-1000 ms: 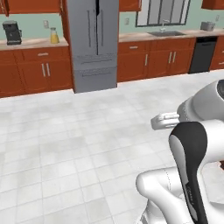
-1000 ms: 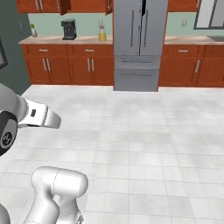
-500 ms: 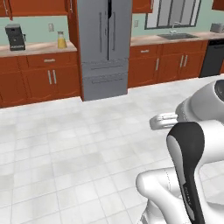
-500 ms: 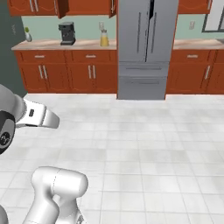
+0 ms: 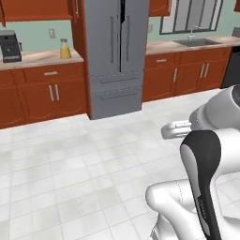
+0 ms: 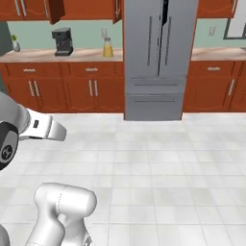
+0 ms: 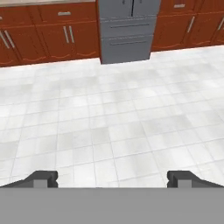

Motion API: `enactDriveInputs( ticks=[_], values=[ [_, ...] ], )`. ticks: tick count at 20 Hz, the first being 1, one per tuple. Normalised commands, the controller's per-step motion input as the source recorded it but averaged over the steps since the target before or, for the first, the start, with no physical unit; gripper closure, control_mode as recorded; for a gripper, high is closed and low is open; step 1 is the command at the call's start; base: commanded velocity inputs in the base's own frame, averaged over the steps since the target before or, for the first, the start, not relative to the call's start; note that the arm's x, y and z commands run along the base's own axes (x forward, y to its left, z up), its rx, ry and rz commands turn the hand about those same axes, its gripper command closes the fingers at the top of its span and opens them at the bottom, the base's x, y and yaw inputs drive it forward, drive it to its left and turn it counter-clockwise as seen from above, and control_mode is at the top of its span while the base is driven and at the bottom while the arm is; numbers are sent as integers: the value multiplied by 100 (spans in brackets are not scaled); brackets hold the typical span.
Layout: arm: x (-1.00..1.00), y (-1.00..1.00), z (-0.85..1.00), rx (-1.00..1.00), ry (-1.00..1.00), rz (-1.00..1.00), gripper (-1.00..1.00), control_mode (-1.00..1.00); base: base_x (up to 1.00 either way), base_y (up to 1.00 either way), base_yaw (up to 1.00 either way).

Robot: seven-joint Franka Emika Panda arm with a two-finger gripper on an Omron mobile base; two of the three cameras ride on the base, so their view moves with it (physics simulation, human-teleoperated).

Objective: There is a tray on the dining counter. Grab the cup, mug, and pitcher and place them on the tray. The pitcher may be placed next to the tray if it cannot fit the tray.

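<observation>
Across the tiled floor [image 7: 113, 127], against the back wall, we see the pitcher [image 5: 65, 48] standing upright on the worktop [image 5: 40, 57] to the left of the tall grey fridge [image 5: 115, 51]; in the right base view it sits at [image 6: 108, 47], with the black coffee machine [image 6: 62, 41] further left on the same worktop. Its orange liquid and tan lid are readable, but it is too small for us to judge more.

Our tool [image 7: 112, 178] hangs over bare floor with its 2 fingertips [image 7: 43, 177] spread wide and nothing between them. It looks toward the fridge base and the red-brown cabinets [image 7: 52, 37].

The relation that matters: the pitcher lies well ahead of the tool and off to its left, well apart, and higher than where the hand is looking. We judge that the base must close that gap and bear left before any reach is sensible. With its long axis vertical, the pitcher suggests a level approach from the side with the fingers straddling it.
</observation>
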Motion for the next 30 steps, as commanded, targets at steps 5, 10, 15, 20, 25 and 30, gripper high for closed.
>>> enactDriveInputs(
  ticks=[5,10,15,20,25,30],
  values=[
    [0,0,0,0,0,0,-100,100,92,23,-7],
    [0,0,0,0,0,0,-100,100,89,43,-6],
    [0,0,0,0,0,0,-100,100,89,57,-3],
    [0,0,0,0,0,0,-100,100,82,65,-3],
    [0,0,0,0,0,0,-100,100,84,64,-3],
    [0,0,0,0,0,0,-100,100,78,60,-3]
  ],
)
